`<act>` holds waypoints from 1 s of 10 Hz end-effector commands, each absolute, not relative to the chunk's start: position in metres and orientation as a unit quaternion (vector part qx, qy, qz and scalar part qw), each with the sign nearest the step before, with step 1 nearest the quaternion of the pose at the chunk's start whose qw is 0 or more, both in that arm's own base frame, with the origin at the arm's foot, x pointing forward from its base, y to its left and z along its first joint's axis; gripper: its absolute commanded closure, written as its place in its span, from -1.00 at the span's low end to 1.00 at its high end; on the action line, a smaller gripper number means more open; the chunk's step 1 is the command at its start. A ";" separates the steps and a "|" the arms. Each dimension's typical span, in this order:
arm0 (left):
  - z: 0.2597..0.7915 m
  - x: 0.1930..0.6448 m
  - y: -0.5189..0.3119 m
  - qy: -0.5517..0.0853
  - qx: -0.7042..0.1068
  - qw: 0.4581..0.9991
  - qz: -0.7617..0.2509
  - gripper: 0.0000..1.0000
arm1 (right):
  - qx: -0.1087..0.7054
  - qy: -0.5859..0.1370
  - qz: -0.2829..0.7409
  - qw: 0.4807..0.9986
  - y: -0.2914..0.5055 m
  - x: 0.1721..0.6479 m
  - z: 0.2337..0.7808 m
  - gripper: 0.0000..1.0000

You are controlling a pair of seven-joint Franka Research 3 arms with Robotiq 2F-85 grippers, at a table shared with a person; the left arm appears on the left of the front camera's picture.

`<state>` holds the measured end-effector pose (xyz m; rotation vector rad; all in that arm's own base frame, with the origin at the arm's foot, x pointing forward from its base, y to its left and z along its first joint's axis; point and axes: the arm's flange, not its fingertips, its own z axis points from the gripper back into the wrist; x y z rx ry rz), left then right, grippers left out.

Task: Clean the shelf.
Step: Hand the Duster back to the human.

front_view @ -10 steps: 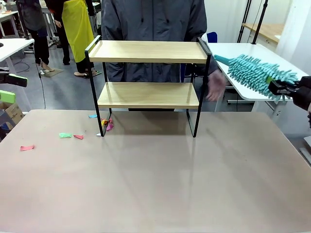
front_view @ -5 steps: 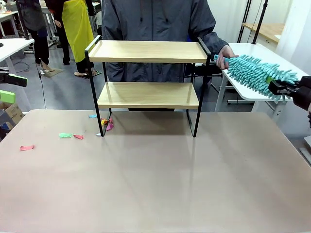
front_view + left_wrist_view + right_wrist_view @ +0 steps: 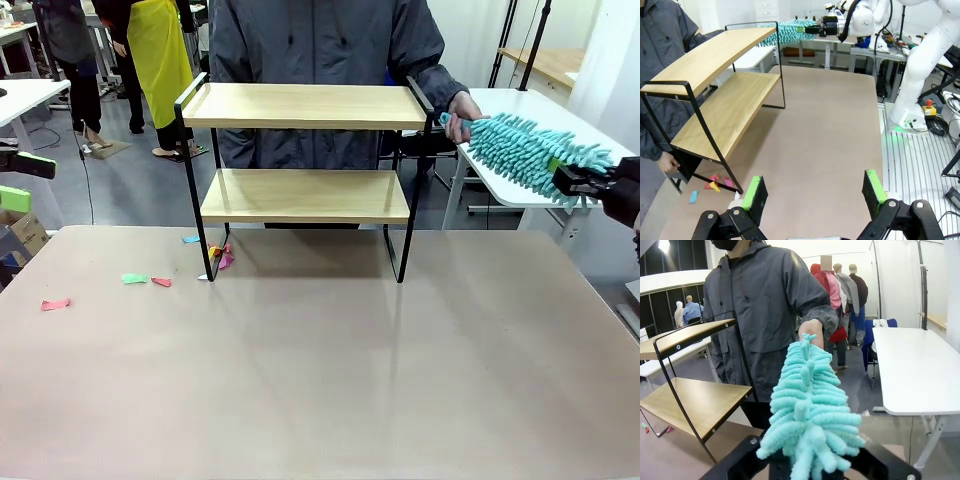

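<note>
Since a second ago the person's hand [image 3: 463, 108] has risen from beside the lower board to the far tip of the duster [image 3: 525, 150], and now grips it; nothing else on the table [image 3: 320, 380] has shifted.

Nearest, the left gripper [image 3: 814, 192] hangs over the table with its fingers spread wide, empty. The right gripper [image 3: 578, 182] is at the right edge, clamped on the duster's near end; the fluffy head hides its fingertips in the right wrist view, and the handle cannot be made out.

The duster's long axis runs from the gripper up and left toward the shelf [image 3: 305, 170].

The shelf stands at the table's far side, its boards running left to right. Paper scraps [image 3: 135, 279] lie by its left legs.
</note>
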<state>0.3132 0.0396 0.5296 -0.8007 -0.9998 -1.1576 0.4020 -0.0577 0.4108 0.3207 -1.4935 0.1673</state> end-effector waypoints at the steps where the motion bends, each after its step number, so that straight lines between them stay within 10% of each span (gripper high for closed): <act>1: 0.531 0.315 0.039 -0.451 -0.356 0.639 -0.512 -1.00 | 0.147 -0.674 0.073 0.721 -0.058 0.400 0.413 -0.49; 2: 0.531 0.315 0.039 -0.451 -0.356 0.639 -0.512 -1.00 | 0.151 -0.672 0.075 0.721 -0.057 0.399 0.416 -1.00; 3: 0.531 0.315 0.039 -0.451 -0.356 0.639 -0.512 -1.00 | 0.151 -0.672 0.074 0.722 -0.057 0.397 0.423 -0.53; 4: 0.531 0.315 0.039 -0.451 -0.356 0.639 -0.512 -1.00 | 0.154 -0.673 0.067 0.720 -0.059 0.396 0.434 -1.00; 10: 0.531 0.315 0.039 -0.451 -0.356 0.639 -0.512 -1.00 | 0.236 -0.726 -0.082 0.641 -0.126 0.400 0.590 -1.00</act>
